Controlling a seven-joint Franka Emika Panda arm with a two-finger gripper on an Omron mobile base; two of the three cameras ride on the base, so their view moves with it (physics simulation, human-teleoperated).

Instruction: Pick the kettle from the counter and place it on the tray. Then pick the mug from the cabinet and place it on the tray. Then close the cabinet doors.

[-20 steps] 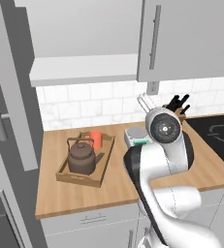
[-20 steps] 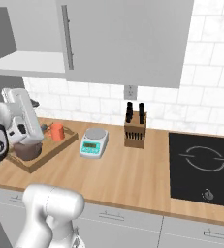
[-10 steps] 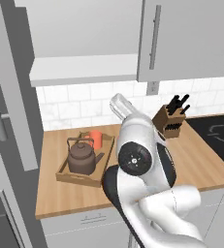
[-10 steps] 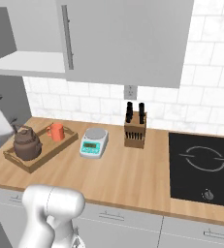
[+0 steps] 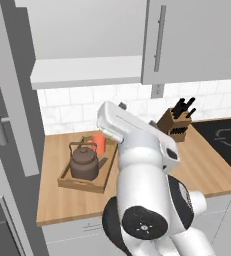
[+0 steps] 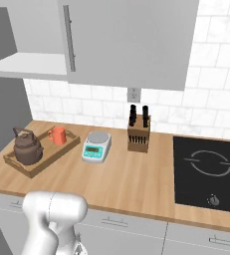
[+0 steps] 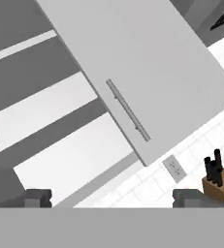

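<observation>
The dark brown kettle point(image 5: 84, 163) point(image 6: 28, 148) and the orange-red mug point(image 5: 99, 143) point(image 6: 57, 135) both stand on the wooden tray point(image 5: 80, 185) point(image 6: 43, 162) at the counter's point(image 6: 131, 184) left end. My arm rises in front of the counter in the left base view. In the hand view my gripper point(image 7: 114, 198) is open and holds nothing. It looks up at the right cabinet door point(image 7: 133, 68) and its bar handle point(image 7: 128, 116). That door point(image 5: 187, 40) point(image 6: 131, 40) is shut. The left door point(image 5: 14, 100) stands swung open, baring the cabinet's shelf base point(image 5: 87, 73) point(image 6: 27, 64).
A small white scale point(image 6: 97, 146) and a knife block point(image 6: 139, 134) point(image 5: 176, 122) point(image 7: 218, 182) stand on the counter right of the tray. A black hob point(image 6: 211, 172) is set in at the far right. A wall outlet point(image 7: 174, 167) sits under the shut door.
The arm has swung left and back from the counter and turned upward, and the hand has left the right base view. Kettle and mug have stayed on the tray.
</observation>
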